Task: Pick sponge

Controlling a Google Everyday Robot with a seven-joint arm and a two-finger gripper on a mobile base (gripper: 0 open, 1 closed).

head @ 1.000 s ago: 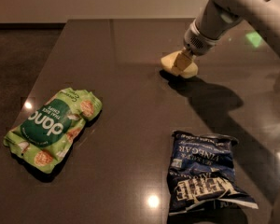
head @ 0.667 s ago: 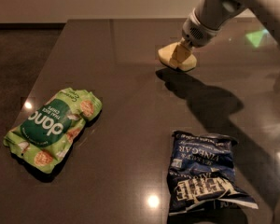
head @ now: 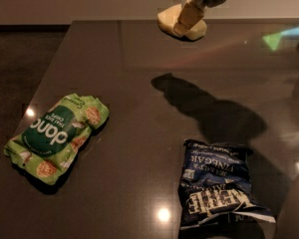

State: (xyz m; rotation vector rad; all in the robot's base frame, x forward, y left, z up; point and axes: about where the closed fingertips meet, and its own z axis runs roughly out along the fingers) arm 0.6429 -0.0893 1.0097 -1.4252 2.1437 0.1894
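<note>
The pale yellow sponge (head: pixel 165 20) hangs at the top centre of the camera view, above the far part of the dark table (head: pixel 134 59). My gripper (head: pixel 186 26) comes down from the top edge and is shut on the sponge, one cream finger (head: pixel 189 15) lying across its front. The sponge is off the surface: its shadow (head: pixel 172 83) falls on the table well below it. The arm above the gripper is cut off by the top of the frame.
A green chip bag (head: pixel 57 136) lies near the table's left edge. A dark blue chip bag (head: pixel 217 185) lies at the front right. The arm's broad shadow (head: pixel 229 118) crosses the right middle. The floor shows beyond the left edge.
The gripper has risen with the sponge in it, from resting on the table to well above it. The sponge's shadow has separated from it. Both chip bags have stayed in place.
</note>
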